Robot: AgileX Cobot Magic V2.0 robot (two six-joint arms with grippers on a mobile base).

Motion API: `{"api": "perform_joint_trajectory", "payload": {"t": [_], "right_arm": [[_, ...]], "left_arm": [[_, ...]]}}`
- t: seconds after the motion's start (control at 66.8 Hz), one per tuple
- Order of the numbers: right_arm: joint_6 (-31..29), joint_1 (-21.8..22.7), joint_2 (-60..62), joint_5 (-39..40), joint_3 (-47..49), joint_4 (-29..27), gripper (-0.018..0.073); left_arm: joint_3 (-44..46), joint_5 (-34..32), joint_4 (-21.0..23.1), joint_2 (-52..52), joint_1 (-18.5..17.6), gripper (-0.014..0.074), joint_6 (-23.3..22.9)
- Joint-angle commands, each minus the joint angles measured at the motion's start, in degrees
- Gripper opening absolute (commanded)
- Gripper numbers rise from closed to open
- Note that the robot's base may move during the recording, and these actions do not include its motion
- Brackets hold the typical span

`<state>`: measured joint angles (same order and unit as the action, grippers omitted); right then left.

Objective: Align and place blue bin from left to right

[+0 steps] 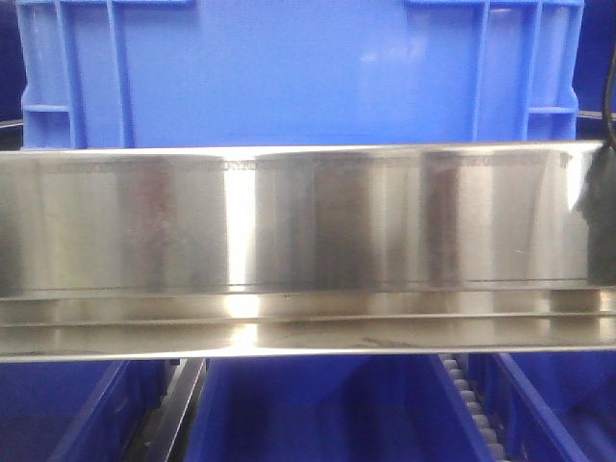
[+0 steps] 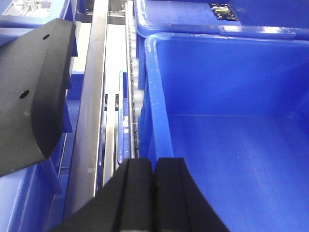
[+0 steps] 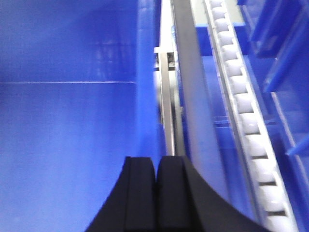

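Front view: bin [image 1: 289, 67] stands behind steel rail [image 1: 308, 231], base hidden by it. Wrist views: left hand [image 2: 154, 166] pressed together above tub [image 2: 227, 77] rim, rollers [image 2: 136, 92] just beside; right hand [image 3: 156, 164] pressed together too, blurred, probably over another tub [image 3: 63, 145].

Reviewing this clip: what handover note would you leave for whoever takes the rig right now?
Left gripper: jaws shut, nothing visible between them, over the left edge of a blue container beside a roller track.
Right gripper: jaws shut, over a blue wall.
Blue bin: upright behind the steel rail in the front view.
Done: cannot be judged.
Left: confirm the bin's alignment and placement.
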<state>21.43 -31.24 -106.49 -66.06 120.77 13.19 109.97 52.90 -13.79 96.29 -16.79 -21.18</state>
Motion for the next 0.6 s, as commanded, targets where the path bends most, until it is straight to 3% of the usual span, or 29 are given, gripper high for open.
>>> {"api": "perform_joint_trajectory", "payload": {"t": [0.0,0.374,0.434,0.584], "right_arm": [[0.18,-0.1,0.35,0.41,1.35,1.45,-0.0058],[-0.46,-0.1,0.34,-0.47,1.49,1.33,-0.0049],[-0.46,-0.1,0.34,-0.79,1.49,1.19,0.0026],[-0.46,-0.1,0.34,-1.55,1.49,1.1,0.0317]], "left_arm": [[0.5,-0.68,-0.52,-0.08,-0.29,-0.0111,-0.49],[0.5,-0.75,-0.39,-0.08,-0.29,-0.0111,-0.49],[0.5,-0.75,-0.39,-0.08,-0.29,-0.0111,-0.49],[0.5,-0.75,-0.39,-0.08,-0.29,-0.0111,-0.49]]}}
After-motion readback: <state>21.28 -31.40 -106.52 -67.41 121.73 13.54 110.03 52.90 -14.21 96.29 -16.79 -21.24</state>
